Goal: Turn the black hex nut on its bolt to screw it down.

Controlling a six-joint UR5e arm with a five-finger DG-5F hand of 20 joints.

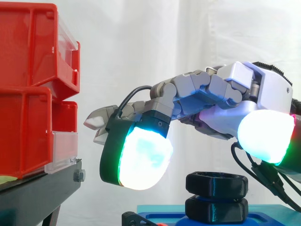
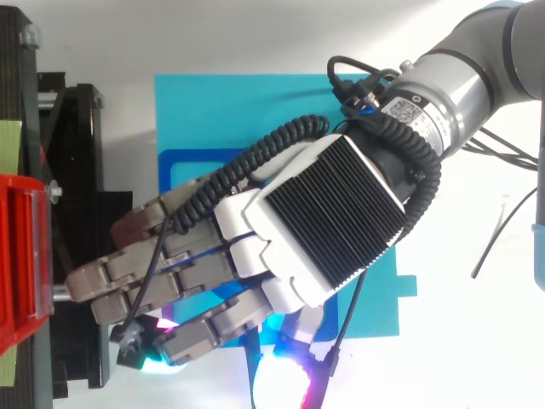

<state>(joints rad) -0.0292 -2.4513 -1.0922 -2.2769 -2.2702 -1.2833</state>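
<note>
A black hex nut (image 1: 216, 183) sits on its bolt above a second black hex piece (image 1: 216, 209), both standing on a blue base (image 1: 263, 217). My hand (image 1: 225, 113) hovers just above the nut without touching it. Its fingers reach out to the left, relaxed. One glowing white-green pad (image 1: 141, 160) hangs down left of the nut, and another bright pad (image 1: 265, 136) sits to the nut's upper right. Nothing is held. In the top view my hand (image 2: 315, 221) covers the nut and much of the blue base (image 2: 221, 111).
Stacked red bins (image 1: 28, 56) rest on a black stand (image 1: 37, 188) at the left, close to the fingertips. From above, a red bin (image 2: 17, 256) and the stand (image 2: 77, 170) line the left edge. A white curtain hangs behind.
</note>
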